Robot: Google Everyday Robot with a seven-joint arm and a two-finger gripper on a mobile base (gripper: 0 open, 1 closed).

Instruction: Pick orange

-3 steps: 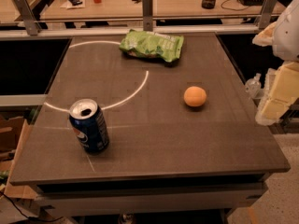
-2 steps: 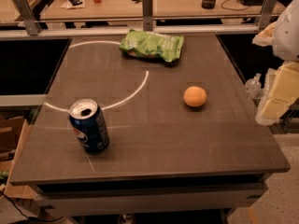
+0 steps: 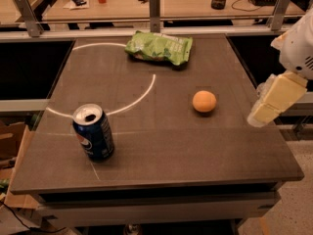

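The orange [image 3: 204, 101] is a small round fruit lying on the dark table top [image 3: 161, 151], right of centre. My gripper [image 3: 266, 107] hangs at the table's right edge, to the right of the orange and apart from it, with the white arm above it at the frame's edge. It holds nothing that I can see.
An open blue soda can [image 3: 93, 131] stands upright at the front left. A green chip bag [image 3: 159, 48] lies at the back centre. A white arc is painted on the table top. A wooden desk [image 3: 146, 1] with clutter stands behind metal rail posts.
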